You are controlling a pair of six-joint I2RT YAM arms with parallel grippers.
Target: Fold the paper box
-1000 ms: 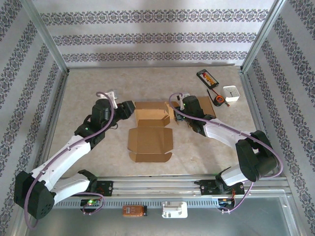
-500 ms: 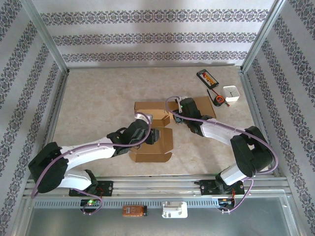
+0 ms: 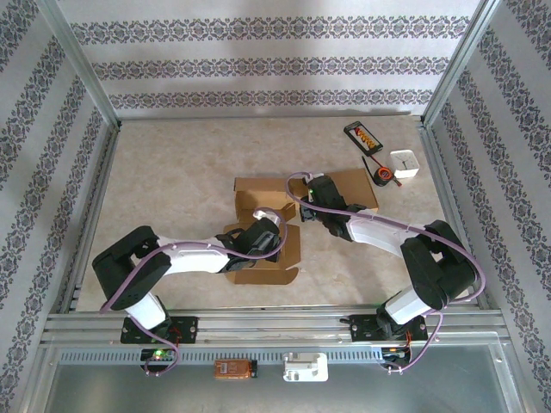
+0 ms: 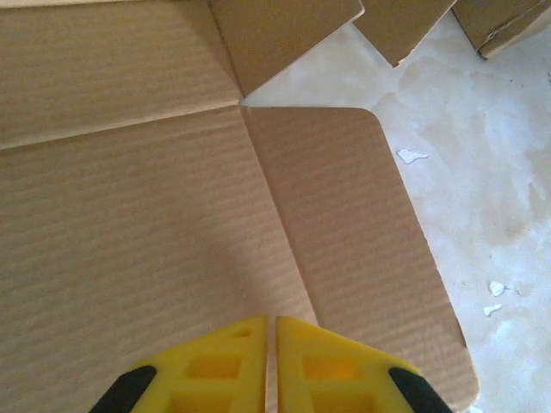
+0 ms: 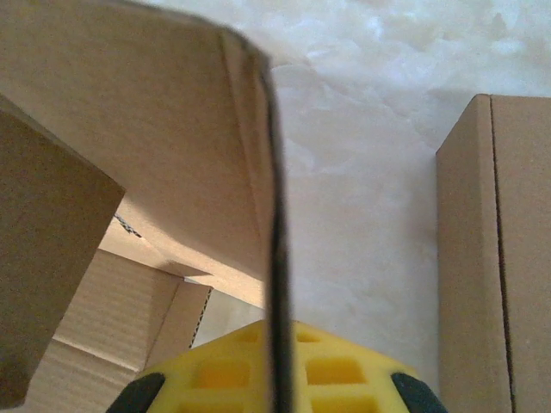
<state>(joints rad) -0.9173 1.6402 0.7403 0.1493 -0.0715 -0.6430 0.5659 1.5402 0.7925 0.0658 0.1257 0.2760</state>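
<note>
The brown corrugated cardboard box [image 5: 172, 146] was clamped wall-upright in the right gripper [image 5: 274, 379], its flat lid panel lying under the moving, closed left gripper [image 4: 271, 357].

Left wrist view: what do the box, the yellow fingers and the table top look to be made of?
Box: corrugated cardboard, brown and matte; fine parallel flute ridges and scored creases show. Fingers: probably moulded or printed plastic, yellow, with recessed pockets; the black ends may be rubber. Table top: pale, mottled, stone-look surface, perhaps laminate or vinyl; the actual material is unclear.
</note>
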